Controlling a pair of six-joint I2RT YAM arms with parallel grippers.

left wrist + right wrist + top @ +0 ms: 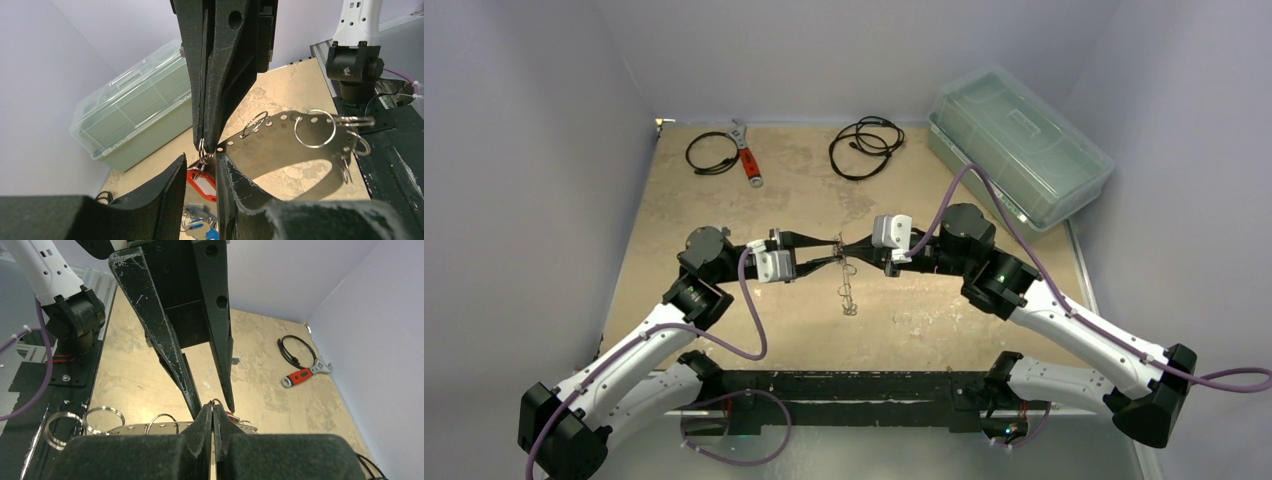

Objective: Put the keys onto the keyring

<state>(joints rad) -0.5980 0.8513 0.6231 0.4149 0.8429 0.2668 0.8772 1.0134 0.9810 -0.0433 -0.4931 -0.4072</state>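
Tan bench [724,200] lies well below both claws, which meet in mid-air. The right claw [212,412] is pinched together on the small keyring [201,152]. The left claw [201,165] has its fingers apart, one on either side of that ring. A holed metal strip [285,145] hangs just beside them, and the keys [200,182], red and blue, dangle underneath.

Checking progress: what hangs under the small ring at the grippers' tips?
Under the small ring: a red key head, a blue key head, some silver metal. Fingers of the left gripper cover the rest; key count unclear.
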